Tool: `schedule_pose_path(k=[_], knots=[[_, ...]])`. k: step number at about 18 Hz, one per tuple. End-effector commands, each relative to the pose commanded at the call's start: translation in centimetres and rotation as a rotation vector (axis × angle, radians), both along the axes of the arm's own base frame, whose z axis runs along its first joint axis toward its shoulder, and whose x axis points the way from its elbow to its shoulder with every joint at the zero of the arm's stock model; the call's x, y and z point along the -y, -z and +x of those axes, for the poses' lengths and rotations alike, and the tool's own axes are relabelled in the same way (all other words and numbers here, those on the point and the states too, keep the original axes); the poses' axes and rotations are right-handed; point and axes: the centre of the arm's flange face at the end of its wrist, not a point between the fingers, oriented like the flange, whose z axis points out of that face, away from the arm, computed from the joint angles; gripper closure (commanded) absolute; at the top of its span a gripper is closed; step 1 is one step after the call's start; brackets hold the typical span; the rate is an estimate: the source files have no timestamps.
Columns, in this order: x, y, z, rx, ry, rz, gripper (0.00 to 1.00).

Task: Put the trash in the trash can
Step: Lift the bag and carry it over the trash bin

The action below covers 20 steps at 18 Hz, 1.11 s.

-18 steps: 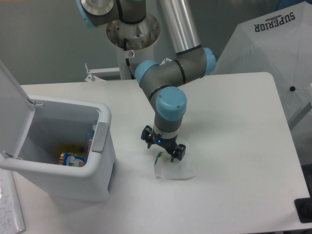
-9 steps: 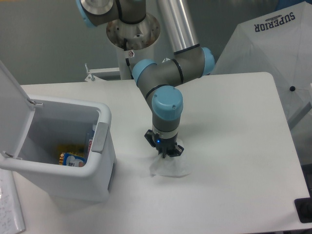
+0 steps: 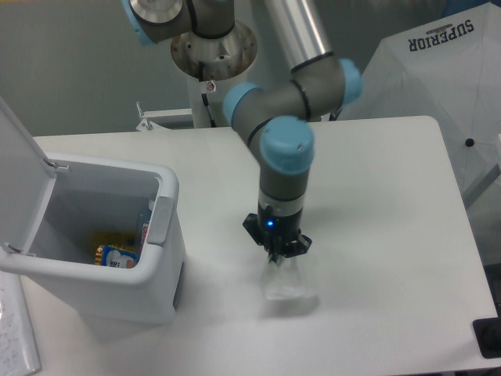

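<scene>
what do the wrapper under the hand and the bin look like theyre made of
Wrapper: thin translucent plastic film, likely; the table shows faintly through it and it looks crumpled. It hangs pinched in the hand. Bin: rigid white plastic, smooth with a soft sheen and rounded moulded edges.

Trash can (image 3: 156, 235) stands at table's (image 3: 391, 196) left side, lid (image 3: 19, 180) swung up and back on far left, mouth open from above. Colourful items lie on its floor. Bare tabletop between can's right wall and gripper (image 3: 275, 254). Wrapper (image 3: 286, 283) hangs from pinched fingers, just over table. Arm column (image 3: 211, 70) rises behind. White umbrella (image 3: 438, 70) crowds table's far right corner.
</scene>
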Motion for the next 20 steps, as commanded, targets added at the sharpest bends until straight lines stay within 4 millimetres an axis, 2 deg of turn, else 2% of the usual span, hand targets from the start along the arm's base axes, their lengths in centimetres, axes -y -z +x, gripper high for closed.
schedule_pose_path(k=[4,5,8,14,16,20], knots=[[-1.2,-4.8,-0.5,0.049,-0.081,0.122,1.00],[-1.4,-5.6,-0.2,0.071,-0.090,0.149,1.00],[-0.7,-9.8,1.6,0.123,-0.110,0.247,1.00],[0.8,-17.8,7.2,0.221,-0.090,0.416,1.00],[0.8,-19.1,9.4,0.260,-0.076,0.443,1.00],[-1.9,-18.5,16.3,0.341,0.012,0.424,1.00]])
